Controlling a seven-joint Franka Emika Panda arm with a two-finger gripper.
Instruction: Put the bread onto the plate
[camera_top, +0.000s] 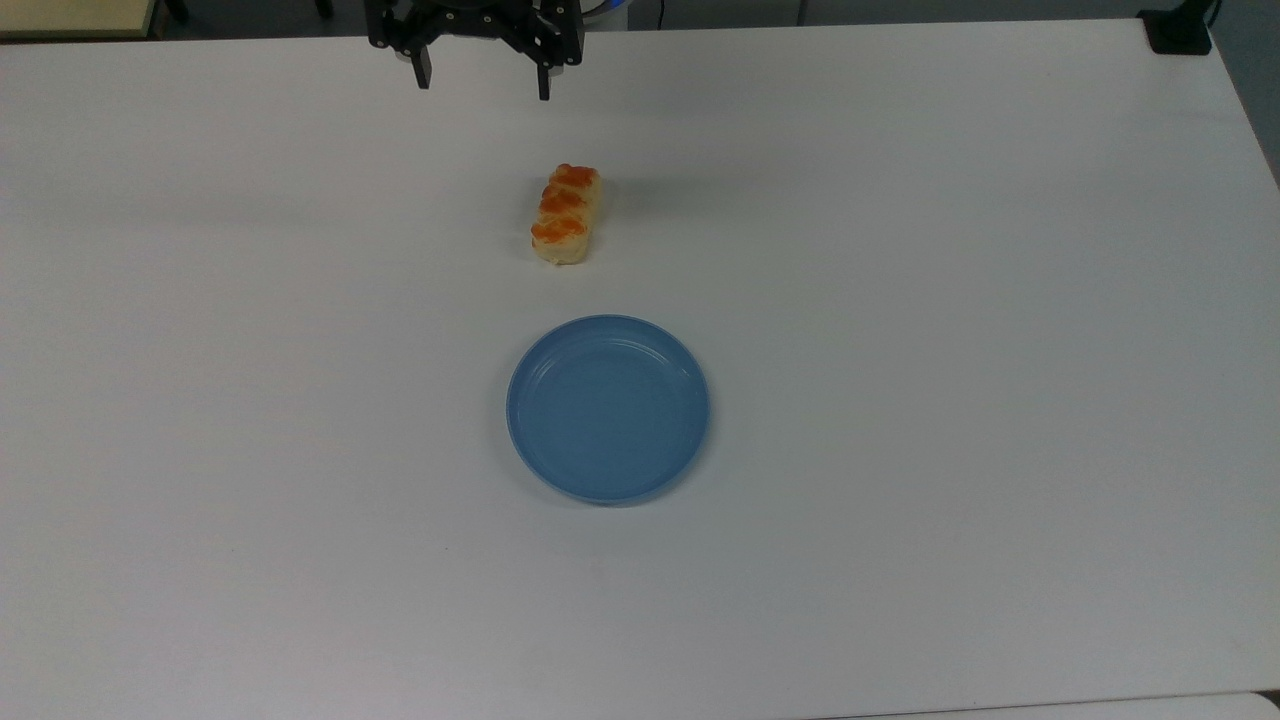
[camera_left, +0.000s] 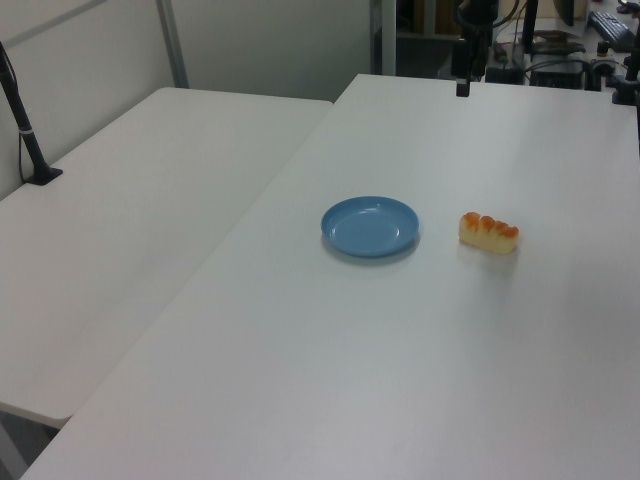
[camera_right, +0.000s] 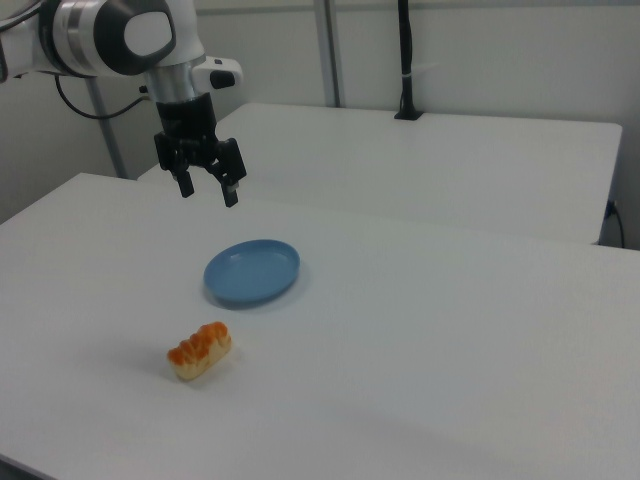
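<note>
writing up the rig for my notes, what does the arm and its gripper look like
The arm is white and rounded, with a grey disc-shaped joint cap and dark bands at the joints. A dark cable loops beside it. The gripper is black and boxy, ending in two thin, straight black jaws. No markings can be made out.

I can read no text, label, brand, number or sign anywhere around me; the bread (camera_top: 566, 214) is unmarked; the plate (camera_top: 608, 408) is plain blue with nothing printed on it; the table (camera_top: 950, 350) is bare white with no writing; my gripper (camera_right: 207, 189) and my arm (camera_right: 120, 35) carry no lettering that I can make out.
</note>
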